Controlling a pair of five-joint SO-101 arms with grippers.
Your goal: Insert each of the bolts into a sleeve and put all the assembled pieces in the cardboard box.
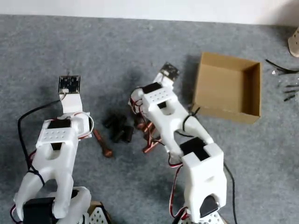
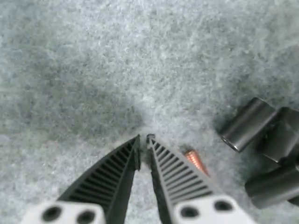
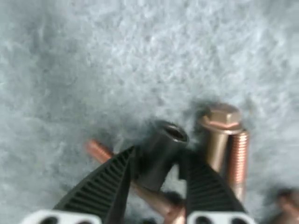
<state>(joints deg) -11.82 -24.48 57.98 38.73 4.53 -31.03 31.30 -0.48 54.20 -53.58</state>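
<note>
My left gripper is shut with nothing in it, low over the grey carpet. A copper bolt lies just beside one finger, and the same bolt lies in the high view next to the left arm. Black sleeves lie in a small heap between the arms. My right gripper is closing on one black sleeve, its open bore facing away from the wrist. A hex-headed copper bolt lies beside it, and another bolt's threaded tip pokes out on the other side. The cardboard box stands open at the right.
More copper bolts lie under the right arm's wrist. Thin dark loose pieces are scattered at the far right beyond the box. Bare grey carpet stretches across the back.
</note>
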